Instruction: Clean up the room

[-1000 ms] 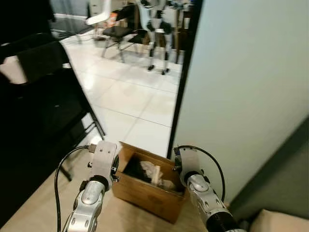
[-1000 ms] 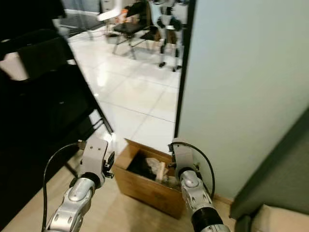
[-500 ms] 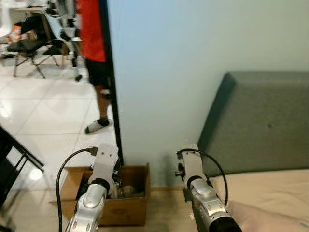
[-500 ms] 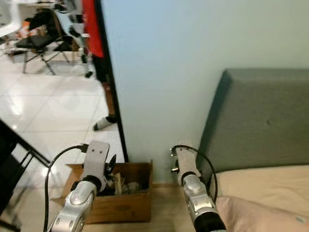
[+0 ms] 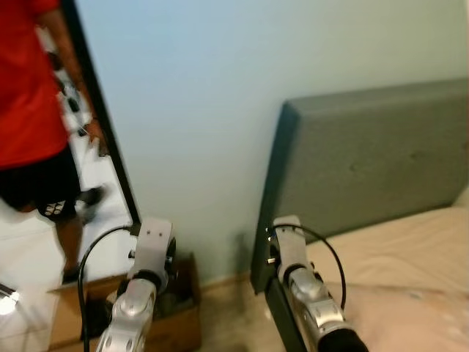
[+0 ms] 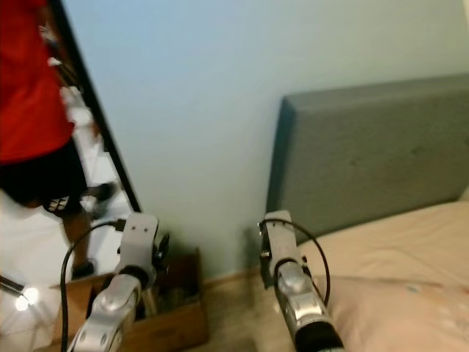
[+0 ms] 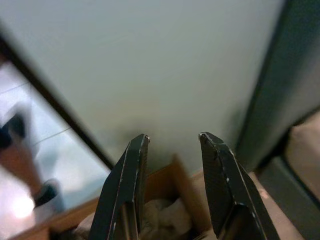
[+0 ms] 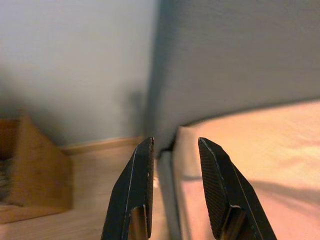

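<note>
Two empty grippers held out in front, between pickups.

Left gripper [image 7: 172, 142] and right gripper [image 8: 175, 145] both have fingers spread with nothing between them. The cardboard box [image 5: 179, 323], holding crumpled items, sits on the floor against the wall, just left of the grey headboard [image 5: 366, 161]; a person [image 5: 33, 110] stands beyond the box. Judged step: looking for clutter. Next: find an item. No writing is readable.

bedroom, bed [image 5: 410, 293], grey headboard [image 5: 366, 169]
</note>
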Tool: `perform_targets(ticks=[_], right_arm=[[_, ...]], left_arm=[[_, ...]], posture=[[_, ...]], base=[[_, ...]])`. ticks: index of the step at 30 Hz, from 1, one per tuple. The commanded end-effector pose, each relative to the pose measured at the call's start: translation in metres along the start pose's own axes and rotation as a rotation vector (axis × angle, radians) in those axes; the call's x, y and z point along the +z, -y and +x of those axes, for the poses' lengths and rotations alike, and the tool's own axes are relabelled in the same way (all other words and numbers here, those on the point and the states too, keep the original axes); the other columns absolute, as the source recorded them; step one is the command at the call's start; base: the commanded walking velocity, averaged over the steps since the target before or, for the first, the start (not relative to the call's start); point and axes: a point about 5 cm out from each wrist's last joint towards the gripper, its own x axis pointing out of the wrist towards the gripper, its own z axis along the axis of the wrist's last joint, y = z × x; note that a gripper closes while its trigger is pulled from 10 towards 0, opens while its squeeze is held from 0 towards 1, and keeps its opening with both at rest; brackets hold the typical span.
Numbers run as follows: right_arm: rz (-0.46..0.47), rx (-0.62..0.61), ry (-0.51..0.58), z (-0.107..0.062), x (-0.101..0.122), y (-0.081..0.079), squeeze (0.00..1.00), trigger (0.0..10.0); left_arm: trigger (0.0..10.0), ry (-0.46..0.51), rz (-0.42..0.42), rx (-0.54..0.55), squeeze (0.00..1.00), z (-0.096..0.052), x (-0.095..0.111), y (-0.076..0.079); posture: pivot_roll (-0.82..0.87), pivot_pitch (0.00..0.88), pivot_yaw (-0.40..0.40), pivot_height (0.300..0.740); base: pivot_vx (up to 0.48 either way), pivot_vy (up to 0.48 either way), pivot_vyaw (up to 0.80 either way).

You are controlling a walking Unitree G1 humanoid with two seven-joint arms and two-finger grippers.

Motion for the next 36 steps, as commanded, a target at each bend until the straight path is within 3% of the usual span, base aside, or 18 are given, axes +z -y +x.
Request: perform_targets(ticks=[1,20,36], right_arm=[[0.001,-0.004,-0.008,-0.0015,-0.0026,0.0005,0.0,10.0],[0.006,-0.011,-0.005,-0.0023,-0.0011,0.0014,0.0,10.0],[0.008,-0.021,-0.006,-0.0027,-0.0005,0.0036,0.0,10.0]], left_arm=[[10.0,-0.008,0.01,0.001,0.0,-0.001,-0.0026,-0.0003],[10.0,0.004,-0.04,-0.045,0.0,-0.0014,-0.0002,0.0041],[10.0,0.013,-0.031,-0.053,0.0,-0.0011,0.0008,0.0056]], posture=[[-0.02,0.068,-0.019,0.74],[-0.02,0.066,-0.014,0.74],[-0.03,0.069,-0.013,0.74]], base=[[0.0,0.0,-0.8],[0.0,0.0,-0.8],[0.0,0.0,-0.8]])
